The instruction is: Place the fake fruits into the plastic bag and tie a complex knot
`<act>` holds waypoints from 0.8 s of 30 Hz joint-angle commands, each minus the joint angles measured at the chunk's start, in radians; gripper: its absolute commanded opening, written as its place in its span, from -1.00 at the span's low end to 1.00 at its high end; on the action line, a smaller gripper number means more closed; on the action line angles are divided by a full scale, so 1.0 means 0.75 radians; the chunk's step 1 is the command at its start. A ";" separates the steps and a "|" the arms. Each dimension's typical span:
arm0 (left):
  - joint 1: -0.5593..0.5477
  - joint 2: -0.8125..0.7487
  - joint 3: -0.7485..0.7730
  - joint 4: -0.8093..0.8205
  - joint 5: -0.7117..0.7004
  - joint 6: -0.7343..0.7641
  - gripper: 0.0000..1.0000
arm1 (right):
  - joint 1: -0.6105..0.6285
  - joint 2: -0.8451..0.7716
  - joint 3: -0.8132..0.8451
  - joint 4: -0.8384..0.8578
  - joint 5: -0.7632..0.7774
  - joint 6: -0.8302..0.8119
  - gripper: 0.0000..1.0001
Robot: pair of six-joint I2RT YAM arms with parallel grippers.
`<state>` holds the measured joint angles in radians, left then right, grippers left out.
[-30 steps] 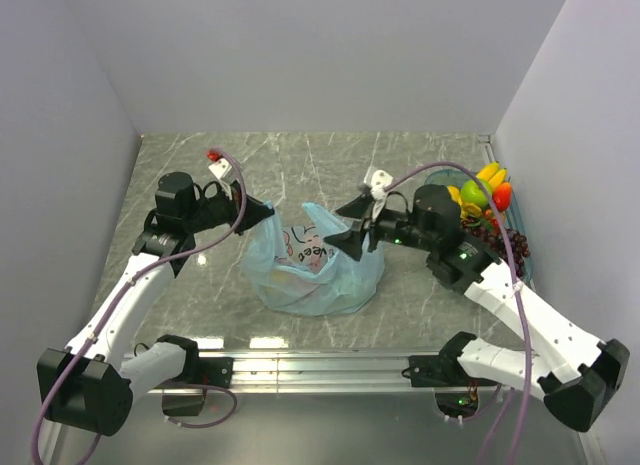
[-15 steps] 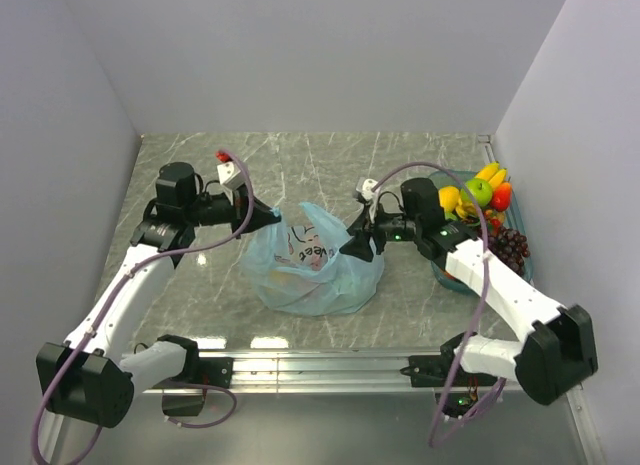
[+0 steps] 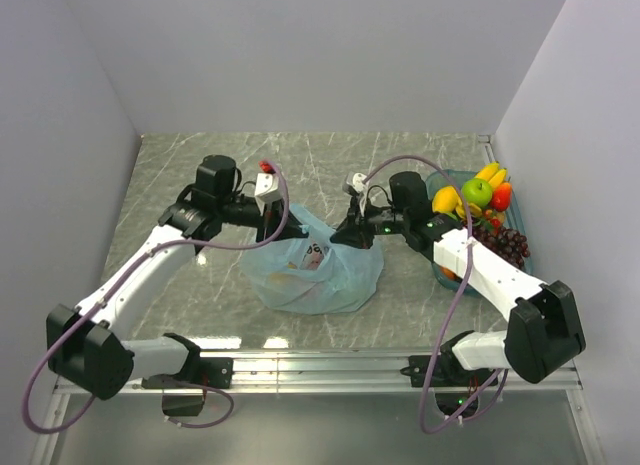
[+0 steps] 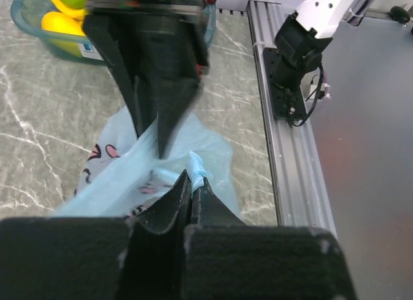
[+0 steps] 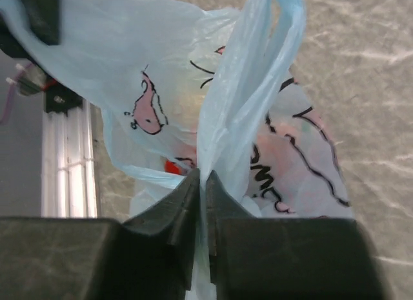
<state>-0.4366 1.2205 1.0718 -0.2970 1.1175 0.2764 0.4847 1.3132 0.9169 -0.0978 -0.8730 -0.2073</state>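
Observation:
The light-blue plastic bag [image 3: 312,270] sits mid-table with fruit shapes showing faintly through it. My left gripper [image 3: 279,228] is shut on a twisted handle loop [image 4: 195,166] at the bag's left top. My right gripper [image 3: 340,236] is shut on the other handle loop [image 5: 240,106] at the bag's right top; in the right wrist view the film rises from between the pads. The printed bag wall [image 5: 284,151] hangs below, with a red piece [image 5: 171,166] inside. Banana [image 3: 490,172], green apple [image 3: 476,192], a red piece [image 3: 502,196] and grapes [image 3: 508,247] lie in the teal tray.
The rigid teal tray [image 3: 448,177] stands at the right, by the side wall. An aluminium rail [image 3: 320,365] runs along the table's near edge, and also shows in the left wrist view [image 4: 284,139]. Grey walls close in left, back and right.
The left gripper has moved inward over the bag, still holding its handle; the right has just closed on its handle. The left arm swung right; the right gripper moved down.

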 commanded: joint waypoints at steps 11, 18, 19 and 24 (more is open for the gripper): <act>-0.011 0.017 0.091 -0.050 0.089 0.139 -0.99 | -0.121 0.065 0.301 -0.505 -0.122 -0.333 0.94; -0.023 0.068 0.111 -0.046 0.101 0.143 -0.99 | -0.133 0.355 0.546 -0.849 -0.326 -0.556 0.96; -0.023 0.070 0.113 -0.046 0.103 0.143 -0.99 | -0.135 0.394 0.605 -0.906 -0.357 -0.619 0.97; -0.027 0.089 0.125 -0.040 0.107 0.129 -0.99 | -0.143 0.601 0.735 -1.158 -0.458 -0.797 0.98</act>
<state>-0.4507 1.2819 1.1191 -0.3374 1.1564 0.3569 0.3874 1.7176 1.4082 -0.7864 -1.1202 -0.6704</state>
